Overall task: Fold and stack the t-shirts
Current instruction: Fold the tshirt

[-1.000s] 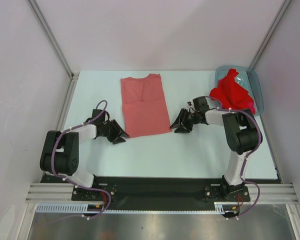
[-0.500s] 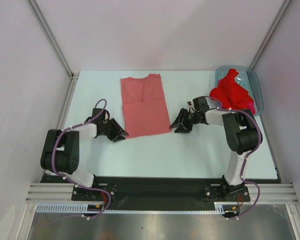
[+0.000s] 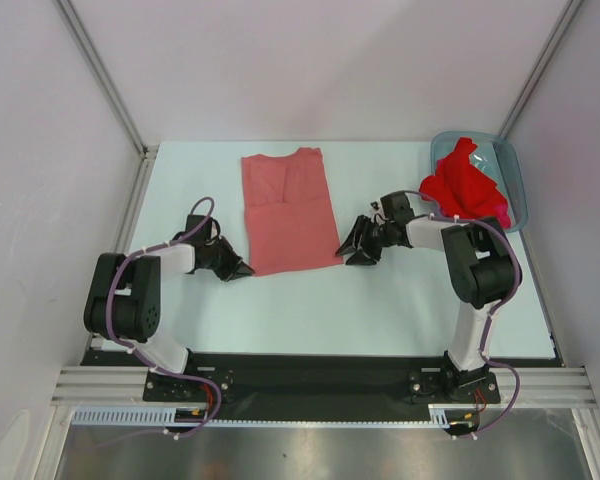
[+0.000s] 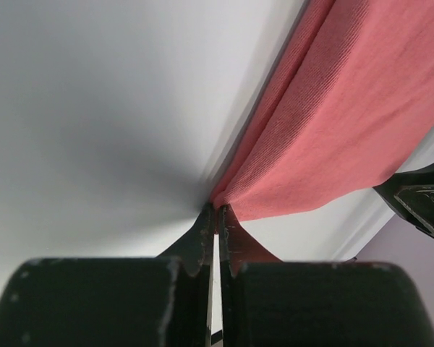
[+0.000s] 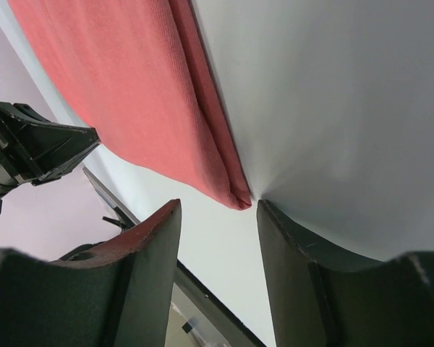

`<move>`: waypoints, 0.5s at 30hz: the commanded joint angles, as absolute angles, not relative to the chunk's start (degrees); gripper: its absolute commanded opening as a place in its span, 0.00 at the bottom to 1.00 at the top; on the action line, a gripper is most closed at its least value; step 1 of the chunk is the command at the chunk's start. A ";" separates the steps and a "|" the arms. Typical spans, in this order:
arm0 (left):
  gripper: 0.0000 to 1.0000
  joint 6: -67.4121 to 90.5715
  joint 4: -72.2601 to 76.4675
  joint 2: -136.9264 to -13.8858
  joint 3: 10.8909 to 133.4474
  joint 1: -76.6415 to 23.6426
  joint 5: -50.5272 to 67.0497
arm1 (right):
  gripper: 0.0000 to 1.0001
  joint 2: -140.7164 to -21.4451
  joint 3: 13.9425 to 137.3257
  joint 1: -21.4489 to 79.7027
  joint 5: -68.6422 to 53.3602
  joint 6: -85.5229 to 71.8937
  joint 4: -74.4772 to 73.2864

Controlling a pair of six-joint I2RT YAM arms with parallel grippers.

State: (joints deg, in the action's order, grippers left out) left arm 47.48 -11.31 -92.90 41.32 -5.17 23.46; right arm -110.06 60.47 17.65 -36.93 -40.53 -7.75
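Two hands at work on one salmon-pink t-shirt (image 3: 288, 210), folded to a long narrow panel and laid flat on the pale bench (image 3: 400, 300), neckline at the far end. On the shirt's near-left corner, the left hand (image 3: 242, 270) clamped tight — fingers (image 4: 199, 238) pressed together in its wrist view, a pinch of salmon cloth caught between the tips, the hem fanning away ahead of them and to their right. At the near-right corner, the right hand (image 3: 350, 248) held low with its fingers spread apart, closed on nothing. From its wrist camera: the shirt's doubled corner lying just ahead of the gap between the two dark fingers, clamped by neither, the folded edge running off ahead and to the left. Facing each hand across the near hem, the other one, dark against the bench. Behind the right hand, past its wrist and well apart from the salmon shirt, brighter red t-shirts (image 3: 465, 185) heaped in a translucent blue-grey bin (image 3: 518, 190) at the bench's far right corner — one red fold poking up above the rim. Both arms (image 3: 480, 265) stretched low over the bench from bases at its near edge, purple cables (image 3: 195, 215) looped along each. Bench top a very pale blue-green, framed by plain white walls (image 3: 310, 70) with grey aluminium posts (image 3: 101, 78) at the far corners.
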 commanded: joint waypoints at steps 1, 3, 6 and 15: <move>0.01 45.26 -11.78 -95.27 41.05 -4.83 17.93 | 0.52 -111.97 60.29 19.25 -32.96 -40.43 -9.05; 0.00 45.18 -11.60 -95.19 40.87 -4.75 18.10 | 0.51 -112.15 59.86 19.16 -32.35 -40.60 -9.14; 0.00 44.82 -11.78 -95.19 40.96 -4.83 18.19 | 0.50 -113.02 59.94 19.07 -31.91 -40.96 -8.53; 0.00 44.30 -11.87 -95.36 41.04 -4.83 18.63 | 0.44 -114.96 60.38 18.55 -32.43 -42.01 -6.25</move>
